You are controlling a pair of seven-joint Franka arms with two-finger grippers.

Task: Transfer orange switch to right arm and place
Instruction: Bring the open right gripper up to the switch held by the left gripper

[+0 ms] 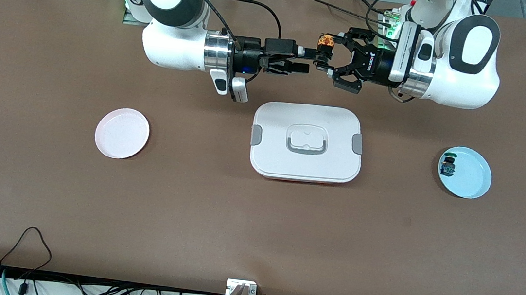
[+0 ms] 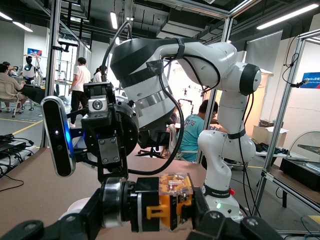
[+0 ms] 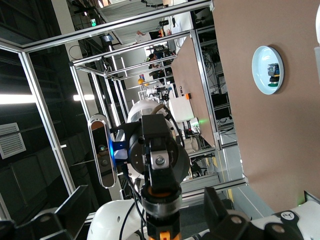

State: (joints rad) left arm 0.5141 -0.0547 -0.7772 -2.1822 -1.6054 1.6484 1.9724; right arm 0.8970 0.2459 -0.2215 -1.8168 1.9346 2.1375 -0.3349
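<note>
Front view: orange switch [image 1: 325, 40] up in the air between the two wrists, over bare table [image 1: 255, 225] farther from the camera than the white lidded box [image 1: 307, 142], clamped in the left gripper [image 1: 327, 56]; right gripper [image 1: 305, 60] spread wide just beside it, not yet closed on it. Likely light, rigid, hard plastic, smooth and easily twisted; best pinched across the black body. Left wrist view alone shows the clear orange housing [image 2: 172, 200]; front view shows the pink plate [image 1: 122, 133] and blue plate [image 1: 465, 172] holding the green-capped switch [image 1: 448, 165].

Lidded box [image 1: 307, 142] mid-table between two plates [image 1: 122, 133] [image 1: 465, 172], a small switch [image 1: 448, 166] on the left-arm-end plate.
</note>
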